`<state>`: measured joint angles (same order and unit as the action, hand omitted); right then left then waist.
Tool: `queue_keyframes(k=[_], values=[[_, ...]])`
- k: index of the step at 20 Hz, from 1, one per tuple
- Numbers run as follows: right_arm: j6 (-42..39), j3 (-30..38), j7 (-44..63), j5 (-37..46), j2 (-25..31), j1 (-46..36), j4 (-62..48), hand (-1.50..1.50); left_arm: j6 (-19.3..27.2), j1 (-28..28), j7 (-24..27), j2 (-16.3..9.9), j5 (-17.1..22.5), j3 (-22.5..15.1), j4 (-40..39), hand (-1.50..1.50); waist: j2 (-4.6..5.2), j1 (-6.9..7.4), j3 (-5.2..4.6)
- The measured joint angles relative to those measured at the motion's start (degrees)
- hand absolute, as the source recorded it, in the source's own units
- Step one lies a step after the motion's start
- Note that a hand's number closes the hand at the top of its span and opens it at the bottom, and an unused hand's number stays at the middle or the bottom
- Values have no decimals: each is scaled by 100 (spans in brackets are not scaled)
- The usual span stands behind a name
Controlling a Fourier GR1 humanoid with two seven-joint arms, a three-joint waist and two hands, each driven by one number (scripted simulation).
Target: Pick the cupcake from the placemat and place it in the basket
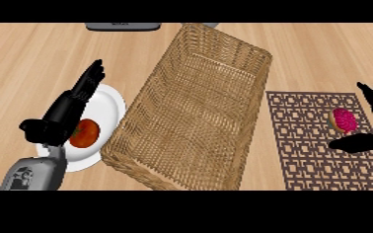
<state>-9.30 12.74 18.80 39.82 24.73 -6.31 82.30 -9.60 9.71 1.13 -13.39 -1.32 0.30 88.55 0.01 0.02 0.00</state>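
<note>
robot hands at a wooden desk (44, 49) with a wicker basket (193, 108), a placemat (306, 148) and a cupcake (343, 120).

the pink-topped cupcake lies on the right part of the brown patterned placemat, right of the long basket. the right hand (354, 142) comes in from the right edge beside the cupcake, thumb just below it and a finger above; it has not closed on the cupcake. the left hand (69, 106) rests with straight fingers over a white plate (109, 103) holding a round orange-red food item (85, 133), left of the basket. a grey object (122, 26) sits at the far edge.
</note>
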Motion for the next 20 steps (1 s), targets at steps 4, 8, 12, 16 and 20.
queue_keyframes(k=[4, 8, 12, 16, 20], values=[[76, 53, -102, 118, -28, -189, -415, -150, -29, -98, -56, 86, -78, 19, 171, 0, -1, 7, 0], [160, 96, -290, 234, 8, -380, -1002, -150, -102, -115, -54, 121, -92, 93, 174, 0, 1, 12, 2], [253, 65, -300, 384, -33, -550, -1396, -150, -178, 13, -25, 135, -111, 204, 46, 0, 2, 8, 2], [173, 90, -329, 352, -49, -462, -1419, -150, -173, 33, -164, 215, -172, 202, 142, 0, -1, 1, 0], [165, 109, -597, 323, -28, -600, -1852, -150, -245, 80, -204, 214, -170, 266, 147, 0, 0, 7, 0]])
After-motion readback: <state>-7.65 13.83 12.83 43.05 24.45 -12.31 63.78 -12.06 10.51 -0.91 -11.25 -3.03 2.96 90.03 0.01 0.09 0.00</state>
